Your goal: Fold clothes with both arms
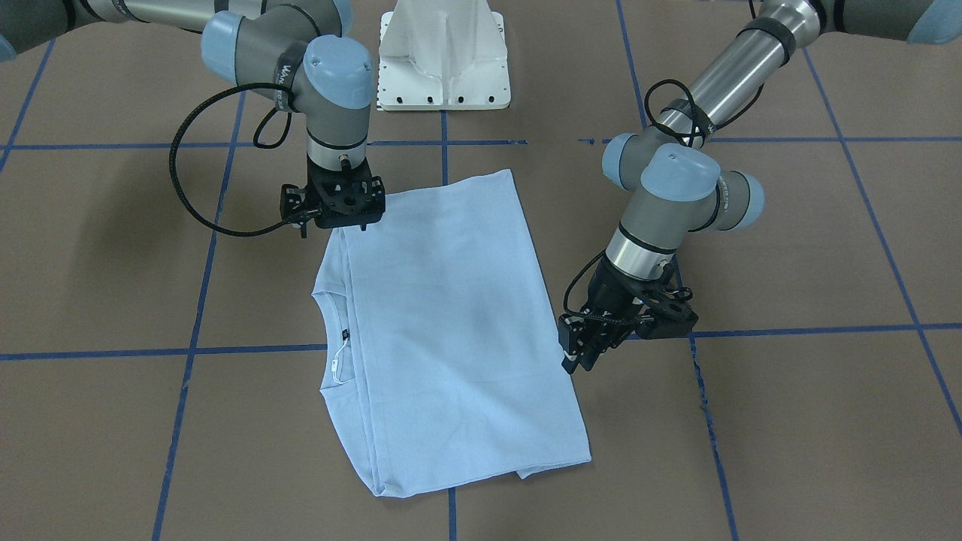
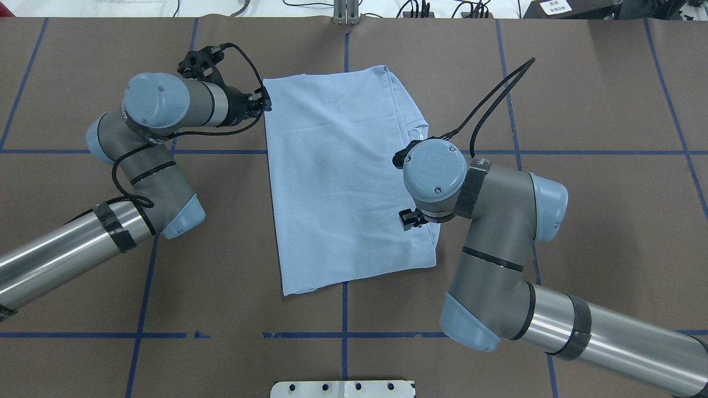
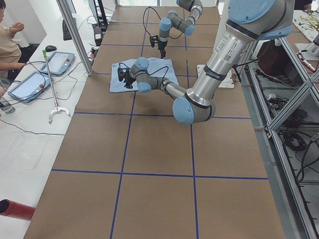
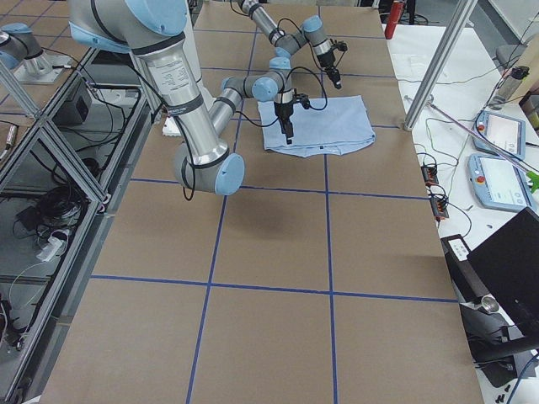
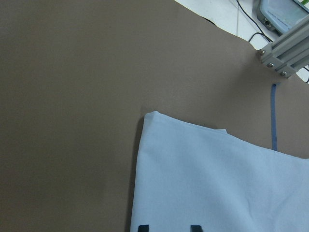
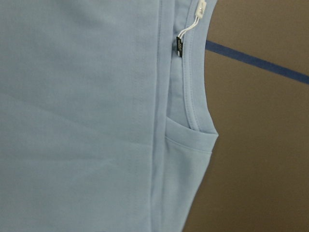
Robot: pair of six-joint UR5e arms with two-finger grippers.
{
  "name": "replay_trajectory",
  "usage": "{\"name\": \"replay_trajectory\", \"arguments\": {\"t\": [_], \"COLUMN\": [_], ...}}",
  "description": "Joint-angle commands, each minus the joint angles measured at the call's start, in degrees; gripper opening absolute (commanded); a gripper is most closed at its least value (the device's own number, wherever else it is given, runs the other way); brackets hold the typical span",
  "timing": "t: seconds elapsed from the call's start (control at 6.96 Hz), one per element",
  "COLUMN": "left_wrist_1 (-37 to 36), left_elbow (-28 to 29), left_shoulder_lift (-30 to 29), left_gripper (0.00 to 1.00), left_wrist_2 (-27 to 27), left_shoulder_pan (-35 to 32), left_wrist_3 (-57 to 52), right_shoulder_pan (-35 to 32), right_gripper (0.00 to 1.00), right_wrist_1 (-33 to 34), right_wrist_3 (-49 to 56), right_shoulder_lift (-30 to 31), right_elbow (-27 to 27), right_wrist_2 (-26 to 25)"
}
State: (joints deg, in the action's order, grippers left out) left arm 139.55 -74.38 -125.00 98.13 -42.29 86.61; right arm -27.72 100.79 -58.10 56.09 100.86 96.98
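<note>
The clothes, one light blue T-shirt (image 1: 451, 323) (image 2: 337, 177), lie folded lengthwise and flat on the brown table (image 1: 789, 248). The collar (image 1: 331, 338) and a white neck tag (image 6: 195, 19) show along one long edge. My left gripper (image 1: 573, 362) (image 2: 266, 103) hovers at the shirt's far corner. Its two dark fingertips (image 5: 142, 227) stand apart over the cloth (image 5: 217, 183), open and holding nothing. My right gripper (image 1: 340, 216) points straight down over the shoulder beside the collar. Its fingers are hidden under the wrist, and the right wrist view shows cloth and table.
The white pedestal base (image 1: 443, 68) stands at the robot's edge of the table. Blue tape lines (image 2: 344, 309) grid the table. An aluminium post (image 3: 75, 35) rises at the far edge, with tablets (image 3: 55, 59) and a seated person (image 3: 10, 40) beyond it.
</note>
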Motion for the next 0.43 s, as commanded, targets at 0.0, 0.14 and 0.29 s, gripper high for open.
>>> {"name": "replay_trajectory", "arguments": {"t": [0.0,0.14,0.29], "left_wrist_1": [-0.24,-0.25,-0.42], "left_elbow": [-1.47,-1.47,-1.65], "left_shoulder_lift": [0.73,0.81,0.64], "left_gripper": [0.40,0.40,0.40], "left_wrist_2": [0.05,0.05,0.05], "left_shoulder_pan": [0.02,0.02,0.02], "left_wrist_3": [-0.03,-0.21,-0.04], "right_shoulder_pan": [2.14,2.15,2.23], "right_gripper": [0.94,0.95,0.93], "right_wrist_1": [-16.24,-21.89,-22.12], "right_wrist_3": [-29.56,-40.58,-46.52], "right_shoulder_lift": [4.44,7.08,7.20], "right_elbow": [0.03,0.12,0.13], "right_wrist_2": [-0.39,-1.35,-2.49]}}
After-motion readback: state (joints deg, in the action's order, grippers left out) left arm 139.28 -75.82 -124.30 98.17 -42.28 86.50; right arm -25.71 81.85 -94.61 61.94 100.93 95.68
